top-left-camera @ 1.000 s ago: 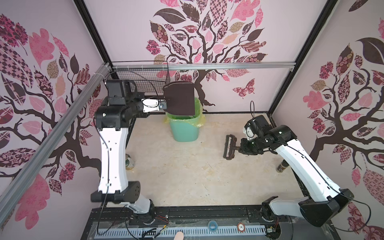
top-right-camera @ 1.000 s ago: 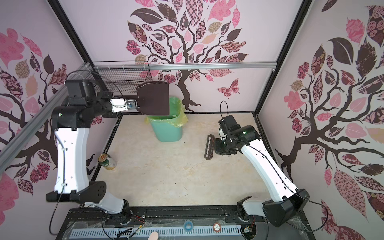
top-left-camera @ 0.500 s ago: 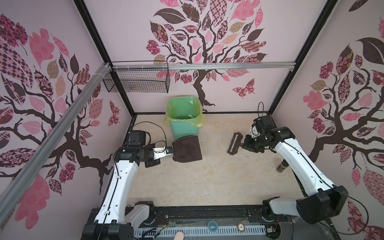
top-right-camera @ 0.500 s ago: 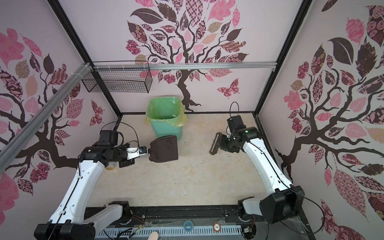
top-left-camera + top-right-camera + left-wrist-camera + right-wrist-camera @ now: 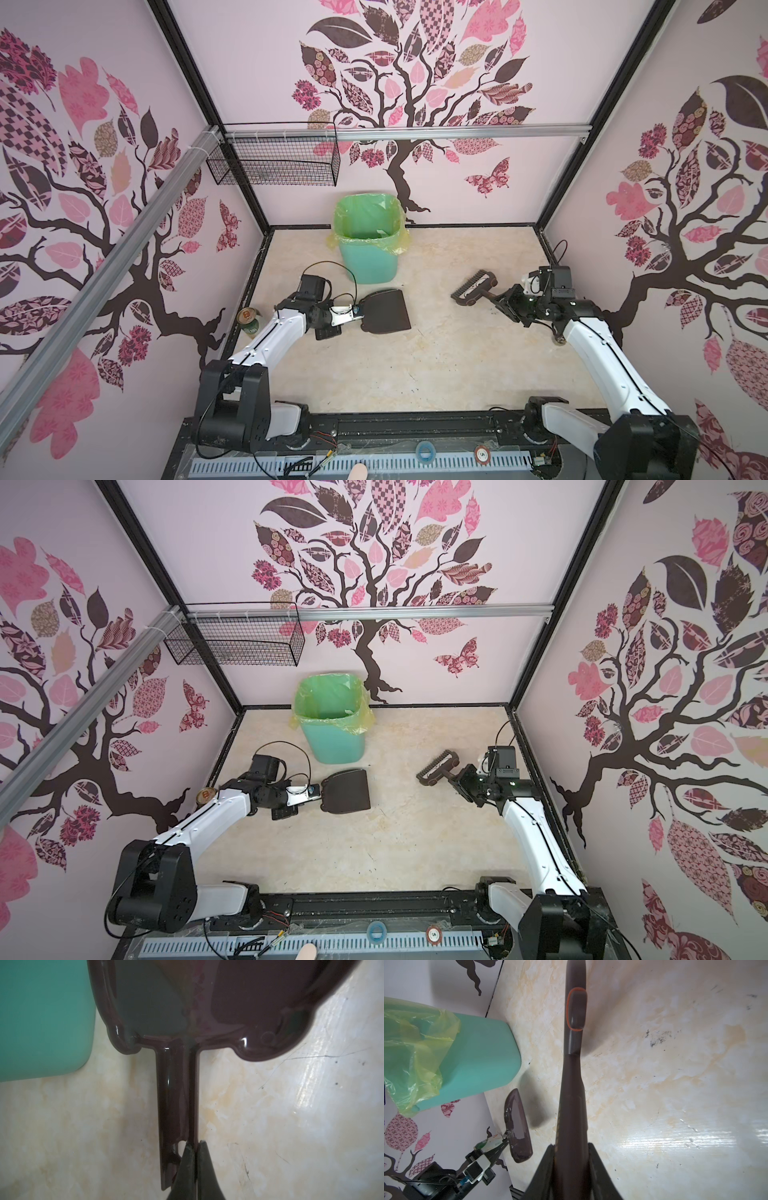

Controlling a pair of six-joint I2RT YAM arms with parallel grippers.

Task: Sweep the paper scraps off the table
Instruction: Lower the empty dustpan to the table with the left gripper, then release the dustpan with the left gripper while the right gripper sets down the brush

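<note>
your left gripper (image 5: 195,1144) was clamped shut on the end of the dustpan (image 5: 386,311) handle, the handle's thin rib pinched between the jaws. the pan sat low, just in front of the teal bin (image 5: 368,262), mouth facing the middle of the table (image 5: 457,365). you could not tell whether it touched the surface.

your right gripper (image 5: 571,1153) was closed around the handle of the hand brush (image 5: 473,286). the brush head pointed toward the bin and was well apart from the dustpan in both top views.

the bin stood at the back of the table, with its yellow-green liner (image 5: 399,245) folded over the rim. paper scraps: position not determinable from these views. the table showed mottled beige with dark scuffs.
</note>
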